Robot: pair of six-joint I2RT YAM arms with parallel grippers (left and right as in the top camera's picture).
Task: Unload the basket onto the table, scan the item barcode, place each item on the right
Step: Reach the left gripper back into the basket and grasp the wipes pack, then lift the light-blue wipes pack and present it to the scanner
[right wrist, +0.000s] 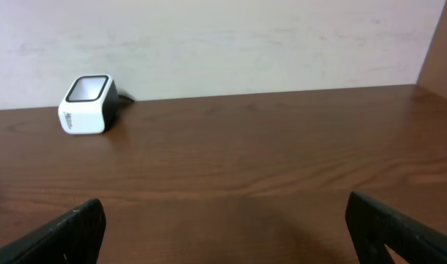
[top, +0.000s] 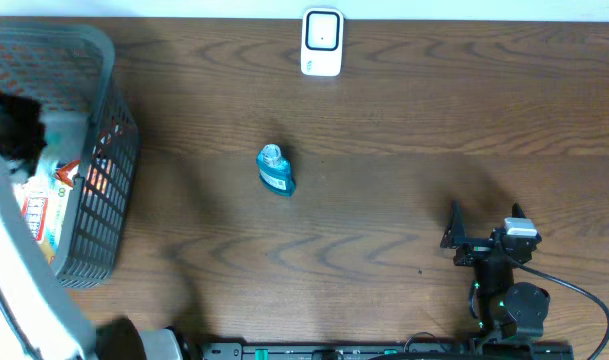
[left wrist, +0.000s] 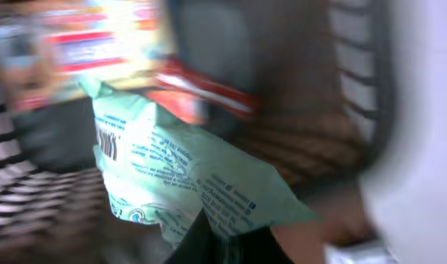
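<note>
My left gripper (left wrist: 230, 240) is above the dark mesh basket (top: 109, 165) at the table's left and is shut on the lower corner of a pale green printed packet (left wrist: 172, 172). A dark striped print (left wrist: 106, 143) shows near the packet's left edge, blurred. From overhead the left gripper (top: 12, 130) is a dark shape over the basket. The white scanner (top: 322, 42) stands at the back middle of the table; it also shows in the right wrist view as the scanner (right wrist: 87, 105). My right gripper (top: 484, 222) rests open near the front right, nothing between its fingers (right wrist: 76, 227).
A small blue packet (top: 275, 168) lies on the table between basket and scanner. The basket holds other packages, among them a red and white one (left wrist: 201, 92). The basket wall (left wrist: 355, 81) stands close on the right of the left wrist view.
</note>
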